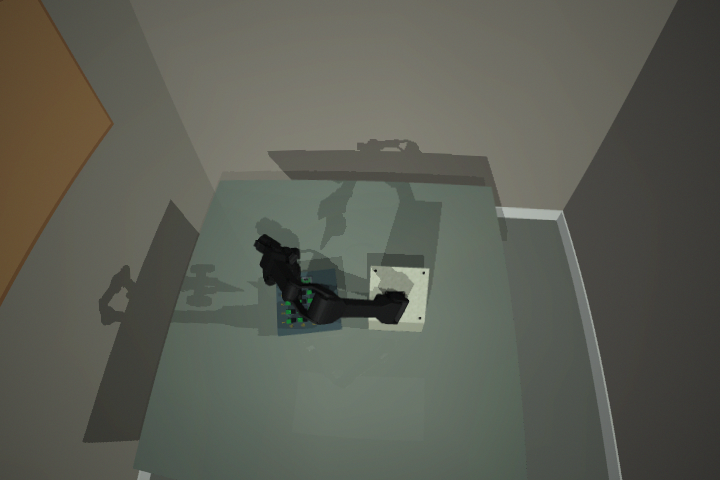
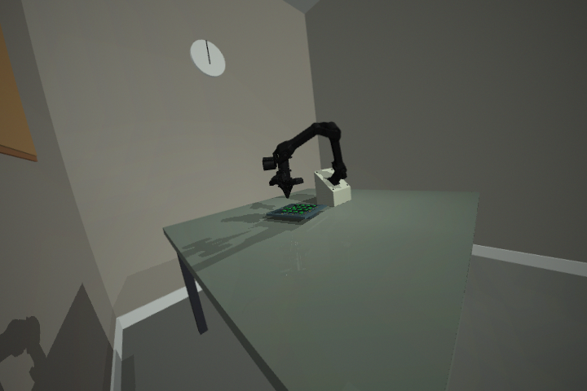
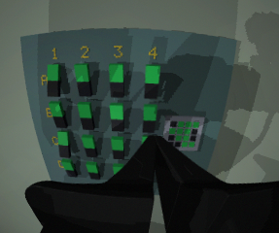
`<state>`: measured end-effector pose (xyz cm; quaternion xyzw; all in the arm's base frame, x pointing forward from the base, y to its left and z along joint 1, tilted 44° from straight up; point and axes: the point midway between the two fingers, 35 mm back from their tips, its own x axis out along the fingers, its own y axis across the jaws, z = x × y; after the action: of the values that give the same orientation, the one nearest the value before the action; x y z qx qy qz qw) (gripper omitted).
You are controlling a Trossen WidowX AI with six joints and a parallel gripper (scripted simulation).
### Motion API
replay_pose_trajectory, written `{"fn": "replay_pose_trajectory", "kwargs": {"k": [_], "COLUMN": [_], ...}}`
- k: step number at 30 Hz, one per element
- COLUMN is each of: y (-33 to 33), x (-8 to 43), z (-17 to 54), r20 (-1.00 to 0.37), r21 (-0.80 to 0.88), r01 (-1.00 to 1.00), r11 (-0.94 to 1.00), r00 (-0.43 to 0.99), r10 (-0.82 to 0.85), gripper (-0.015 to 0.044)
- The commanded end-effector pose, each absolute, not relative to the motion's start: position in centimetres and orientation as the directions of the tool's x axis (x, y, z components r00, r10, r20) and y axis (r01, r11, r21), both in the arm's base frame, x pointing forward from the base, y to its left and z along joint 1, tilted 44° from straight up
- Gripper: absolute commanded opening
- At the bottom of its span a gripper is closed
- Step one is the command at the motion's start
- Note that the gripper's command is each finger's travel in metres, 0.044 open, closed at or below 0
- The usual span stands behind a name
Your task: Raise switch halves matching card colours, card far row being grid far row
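Note:
The blue switch panel (image 1: 327, 276) (image 2: 275, 215) (image 3: 100, 37) lies on the table. My gripper (image 2: 288, 197) (image 3: 154, 142) is shut and empty, a little above the panel. In the wrist view its tips overlap switch C4 (image 3: 145, 139) and hide D4. Switches A1 (image 3: 53, 80), A4 (image 3: 152, 81), B1 (image 3: 58, 115) and B4 (image 3: 150, 118) show green far halves and dark near halves; which ends are raised is hard to tell. The card (image 3: 183, 133) shows dark, green, green, green in its far row, then green, green, green, dark; its nearest row is too small to read surely.
The pale base block (image 1: 417, 283) (image 2: 340, 195) stands on the table (image 1: 457, 396) (image 2: 372, 276) on the arm's side of the panel. The arm (image 1: 361, 307) (image 2: 303, 138) reaches over the panel, and its shadows fall across the panel and table.

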<state>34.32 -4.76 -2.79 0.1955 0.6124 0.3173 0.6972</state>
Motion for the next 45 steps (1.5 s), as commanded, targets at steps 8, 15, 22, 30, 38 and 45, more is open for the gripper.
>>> {"fn": "replay_pose_trajectory", "kwargs": {"k": [8,15,22,30,38,45], "y": [-2.2,-1.8,-1.2,-1.2,-1.2,-1.1], "x": [34.7,34.7,34.8,34.8,34.8,34.8], "z": [-5.4,-5.9,-6.5,-6.5,-6.5,-6.6], "r20": [-0.734,-0.734,-0.733,-0.733,-0.733,-0.733], "r21": [0.661,0.661,0.661,0.661,0.661,0.661], "r01": [-0.209,-0.209,-0.209,-0.209,-0.209,-0.209], "r11": [0.721,0.721,0.721,0.721,0.721,0.721], "r00": [0.022,0.022,0.022,0.022,0.022,0.022], "r10": [0.679,0.679,0.679,0.679,0.679,0.679], "gripper": [0.0,0.0,0.0,0.0,0.0,0.0]}}
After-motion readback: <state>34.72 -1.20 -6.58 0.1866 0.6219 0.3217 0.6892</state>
